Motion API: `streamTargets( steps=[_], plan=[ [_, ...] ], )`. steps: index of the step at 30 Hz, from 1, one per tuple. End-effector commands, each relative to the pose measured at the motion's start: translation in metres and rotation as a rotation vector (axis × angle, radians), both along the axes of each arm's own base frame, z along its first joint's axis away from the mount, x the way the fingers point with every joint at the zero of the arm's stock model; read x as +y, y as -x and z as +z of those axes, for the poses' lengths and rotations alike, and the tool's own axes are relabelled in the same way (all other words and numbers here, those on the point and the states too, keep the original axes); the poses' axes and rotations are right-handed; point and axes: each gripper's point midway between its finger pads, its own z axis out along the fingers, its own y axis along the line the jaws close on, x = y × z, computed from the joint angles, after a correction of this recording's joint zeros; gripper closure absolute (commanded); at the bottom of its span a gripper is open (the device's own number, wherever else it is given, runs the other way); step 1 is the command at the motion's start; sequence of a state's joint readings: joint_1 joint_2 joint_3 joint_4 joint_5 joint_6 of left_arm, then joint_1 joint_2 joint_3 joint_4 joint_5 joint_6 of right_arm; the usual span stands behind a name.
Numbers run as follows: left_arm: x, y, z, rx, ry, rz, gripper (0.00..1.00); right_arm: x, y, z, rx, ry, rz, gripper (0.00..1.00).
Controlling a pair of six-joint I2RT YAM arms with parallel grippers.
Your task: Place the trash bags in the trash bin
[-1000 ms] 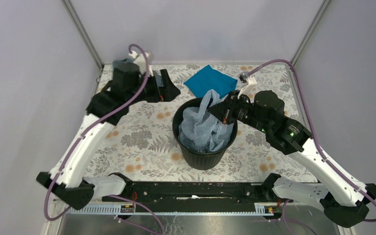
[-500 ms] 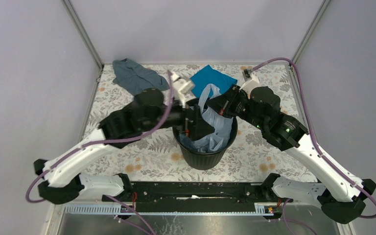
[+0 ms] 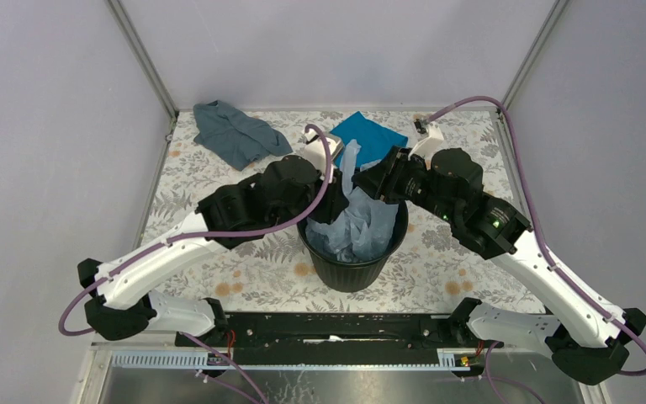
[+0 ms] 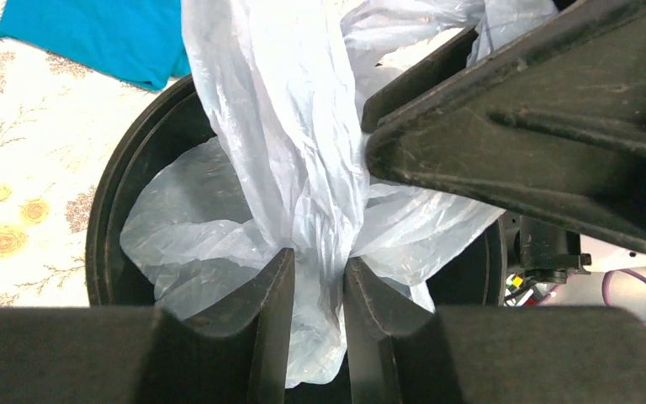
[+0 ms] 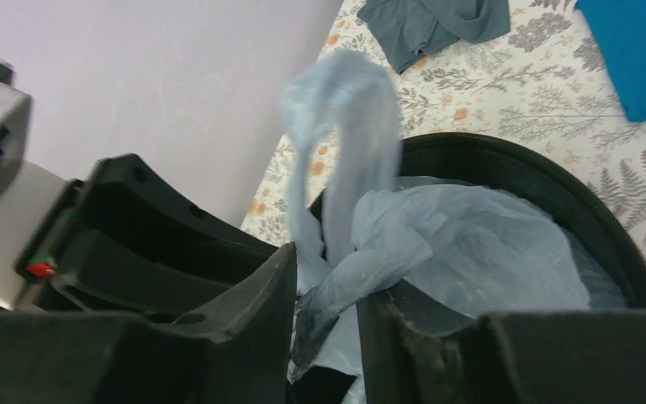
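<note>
Sitting mostly inside the black trash bin (image 3: 349,273) mid-table, the pale blue trash bag (image 3: 362,225), likely light, limp, slippery film, has its bunched neck between the partly open fingers of the left gripper (image 4: 318,286) and right gripper (image 5: 326,305).

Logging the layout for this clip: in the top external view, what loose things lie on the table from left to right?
Grey-blue cloth → trash bin, holding the trash bag. The teal cloth lies behind the bin, overlapping its span, so it is left unplaced.
</note>
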State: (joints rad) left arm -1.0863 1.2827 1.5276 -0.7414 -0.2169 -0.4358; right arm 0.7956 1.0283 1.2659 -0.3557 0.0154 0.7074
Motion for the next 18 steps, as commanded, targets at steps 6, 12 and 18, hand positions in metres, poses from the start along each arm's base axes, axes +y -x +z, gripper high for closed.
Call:
streamTargets(
  steps=[6,12,18],
  plan=[
    [0.008,0.014,0.032,-0.043,0.178,-0.023,0.73,0.004,0.027,0.007,-0.136,0.075,0.203,0.27],
    [0.006,0.016,0.031,-0.03,0.201,-0.024,0.76,0.019,0.026,0.024,-0.181,-0.013,0.237,0.34],
    [0.027,0.011,0.039,-0.033,0.226,0.078,0.83,0.007,0.032,0.017,-0.156,0.006,0.216,0.88]
  ],
)
